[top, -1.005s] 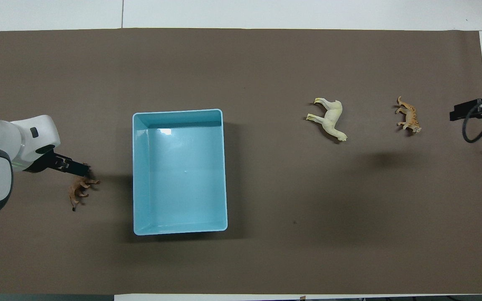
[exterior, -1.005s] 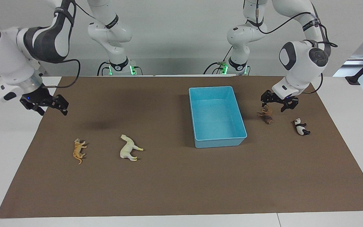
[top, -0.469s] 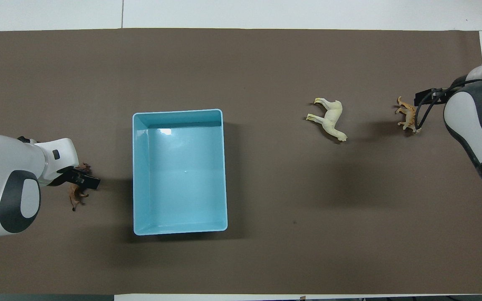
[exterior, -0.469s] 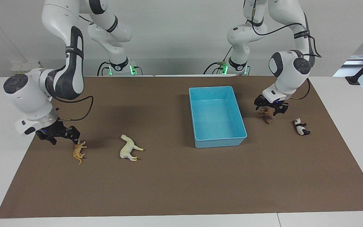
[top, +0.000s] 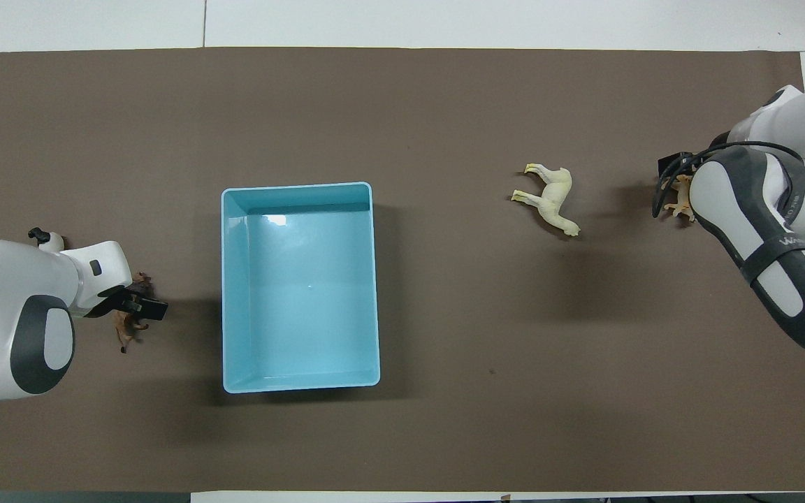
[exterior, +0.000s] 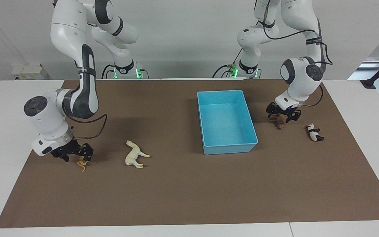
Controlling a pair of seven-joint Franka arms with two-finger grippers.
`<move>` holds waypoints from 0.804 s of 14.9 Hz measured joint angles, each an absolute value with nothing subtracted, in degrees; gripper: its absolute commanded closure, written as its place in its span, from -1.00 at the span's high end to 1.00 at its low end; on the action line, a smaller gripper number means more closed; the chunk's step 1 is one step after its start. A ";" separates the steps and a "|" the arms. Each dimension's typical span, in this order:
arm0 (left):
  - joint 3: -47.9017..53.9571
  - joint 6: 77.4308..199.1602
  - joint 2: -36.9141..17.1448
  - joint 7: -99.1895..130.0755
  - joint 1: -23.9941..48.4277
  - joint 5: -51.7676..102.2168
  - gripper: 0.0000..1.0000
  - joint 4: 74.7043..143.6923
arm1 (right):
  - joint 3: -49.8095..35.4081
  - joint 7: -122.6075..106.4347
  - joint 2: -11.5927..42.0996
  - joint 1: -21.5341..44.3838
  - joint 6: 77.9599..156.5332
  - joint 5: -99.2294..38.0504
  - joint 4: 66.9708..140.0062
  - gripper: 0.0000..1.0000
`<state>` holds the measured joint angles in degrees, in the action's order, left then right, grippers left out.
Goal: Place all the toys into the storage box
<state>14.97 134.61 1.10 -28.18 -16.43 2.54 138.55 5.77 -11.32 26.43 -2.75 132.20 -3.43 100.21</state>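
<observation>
Nothing is boxed yet: the storage box (exterior: pixel 226 121) sits empty. The left claw (exterior: pixel 283 115) is lowered, released, onto the lion (exterior: pixel 278 123); the right claw (exterior: pixel 74 153), released, onto the tiger (exterior: pixel 82 163). Horse (exterior: pixel 135 158) and panda (exterior: pixel 314 132) are left lying on the bench (exterior: pixel 183 194).

One camera sits high across the table, facing the two arms, whose bases stand at the top of its view. It stands well back and takes in the whole brown mat (exterior: pixel 189 197). The other hangs high above the robots' own end, looking forward and steeply down, arms entering from the left and right edges. Both share the mat and the blue storage box (exterior: pixel 206 146) (top: pixel 301 187), turned half a turn between them: the box's end nearest the robots lies high in one view, low in the other.
</observation>
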 measured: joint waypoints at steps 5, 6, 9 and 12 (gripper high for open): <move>14.97 136.74 0.95 -28.18 -17.00 2.54 0.78 140.65 | 5.79 -14.12 27.94 -2.82 134.61 -3.43 102.36 1.00; 14.97 137.12 0.94 -28.18 -17.01 2.54 0.42 140.83 | 5.79 -15.26 27.93 -2.83 134.61 -3.43 102.88 1.00; 14.97 137.54 0.92 -28.18 -17.01 2.54 -0.88 141.04 | 5.85 -17.98 27.91 -3.05 134.68 -3.43 103.67 0.81; 15.01 137.59 0.93 -27.40 -17.01 2.55 -1.00 140.66 | 5.85 -18.61 27.80 -3.32 134.94 -3.44 103.67 -0.72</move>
